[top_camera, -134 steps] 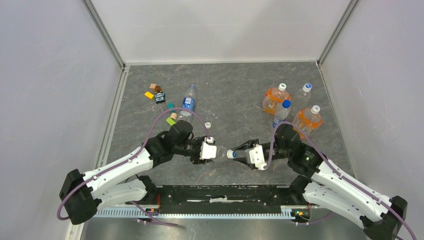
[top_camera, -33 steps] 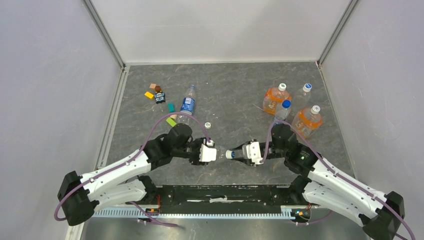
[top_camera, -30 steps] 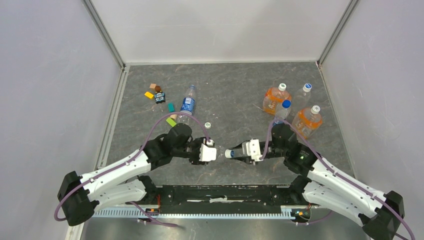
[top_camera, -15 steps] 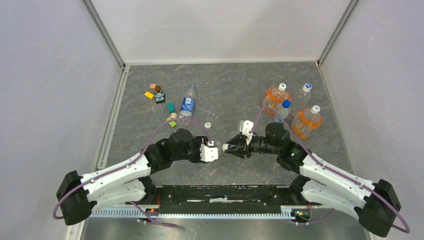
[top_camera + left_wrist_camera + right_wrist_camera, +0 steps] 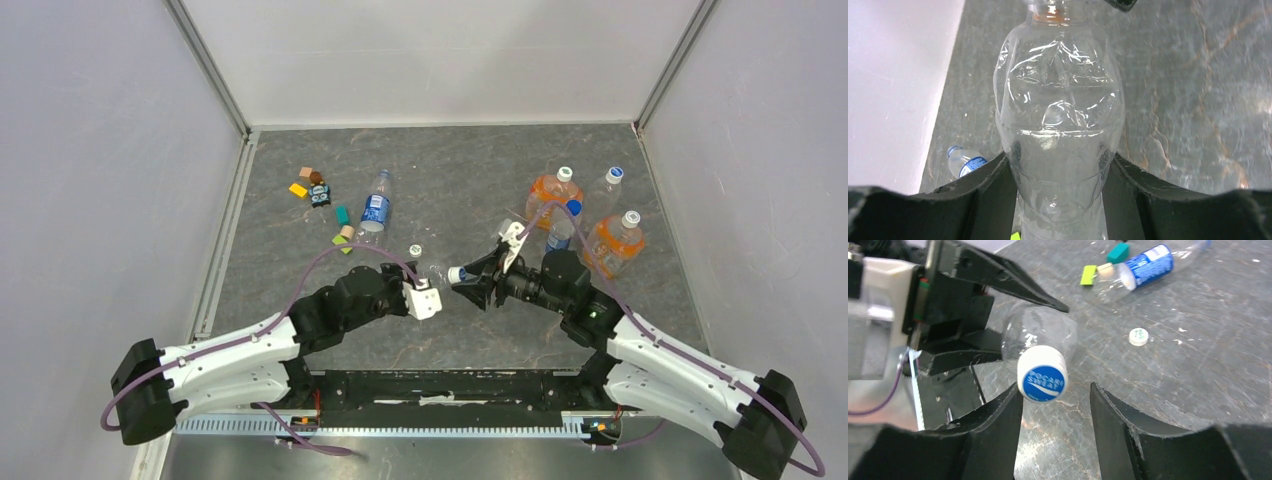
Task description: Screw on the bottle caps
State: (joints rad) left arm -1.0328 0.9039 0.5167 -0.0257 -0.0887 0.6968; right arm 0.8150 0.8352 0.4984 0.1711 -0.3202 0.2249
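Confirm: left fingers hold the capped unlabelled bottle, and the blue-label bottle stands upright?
No: the blue-label bottle lies on its side on the table, as the right wrist view shows. The left fingers do hold the capped unlabelled bottle.

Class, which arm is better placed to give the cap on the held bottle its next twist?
Right: the right end effector stands open around the cap, while the left end effector is clamping the bottle.
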